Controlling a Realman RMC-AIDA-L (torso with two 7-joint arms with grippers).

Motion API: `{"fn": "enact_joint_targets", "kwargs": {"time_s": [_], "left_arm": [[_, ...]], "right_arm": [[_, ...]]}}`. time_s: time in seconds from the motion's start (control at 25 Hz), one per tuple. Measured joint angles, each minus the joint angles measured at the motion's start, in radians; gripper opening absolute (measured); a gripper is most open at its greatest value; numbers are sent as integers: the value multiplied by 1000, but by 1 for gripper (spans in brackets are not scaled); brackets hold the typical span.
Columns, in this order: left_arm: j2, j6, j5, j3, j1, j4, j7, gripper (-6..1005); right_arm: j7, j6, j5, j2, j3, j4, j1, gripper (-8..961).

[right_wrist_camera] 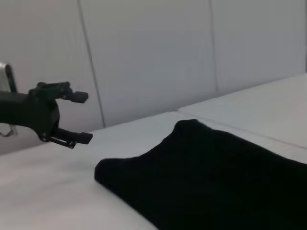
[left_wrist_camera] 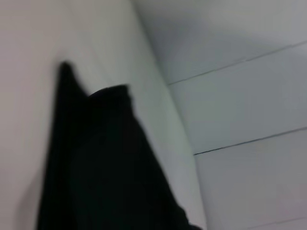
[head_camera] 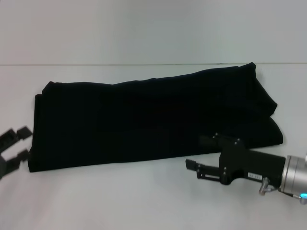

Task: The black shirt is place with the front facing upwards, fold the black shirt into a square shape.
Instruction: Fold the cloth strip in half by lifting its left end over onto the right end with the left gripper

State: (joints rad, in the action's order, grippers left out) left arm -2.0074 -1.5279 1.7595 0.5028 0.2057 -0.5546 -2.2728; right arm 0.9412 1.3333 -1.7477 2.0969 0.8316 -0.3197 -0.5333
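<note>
Right gripper [head_camera: 197, 155] reaches in low from the right, fingers spread, at the near edge of the one black shirt [head_camera: 144, 120], folded long across the white table [head_camera: 120, 201]; left gripper [head_camera: 14, 146] gapes beside its left end

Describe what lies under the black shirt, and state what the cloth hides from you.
The black shirt lies folded into a long band on the white table, which shows all round it. Its front print and anything beneath the cloth are covered.

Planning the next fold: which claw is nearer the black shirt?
Right. The right claw, open, overlaps the black shirt's near edge; the left claw, open, sits just off its left end.
</note>
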Motion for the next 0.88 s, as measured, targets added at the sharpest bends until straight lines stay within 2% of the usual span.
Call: {"fn": "enact_joint_targets", "kwargs": {"time_s": [0.28, 0.48, 0.88], "left_arm": [[0, 24, 65, -2, -2, -5, -109, 899], [5, 94, 138, -2, 14, -4, -177, 899], [7, 186, 156, 6, 42, 17, -231, 898]], "right_arm": [[-56, -28, 2, 0, 0, 27, 3, 836], [-60, -36, 4, 1, -5, 33, 4, 835], [-74, -56, 6, 3, -6, 44, -8, 834]]}}
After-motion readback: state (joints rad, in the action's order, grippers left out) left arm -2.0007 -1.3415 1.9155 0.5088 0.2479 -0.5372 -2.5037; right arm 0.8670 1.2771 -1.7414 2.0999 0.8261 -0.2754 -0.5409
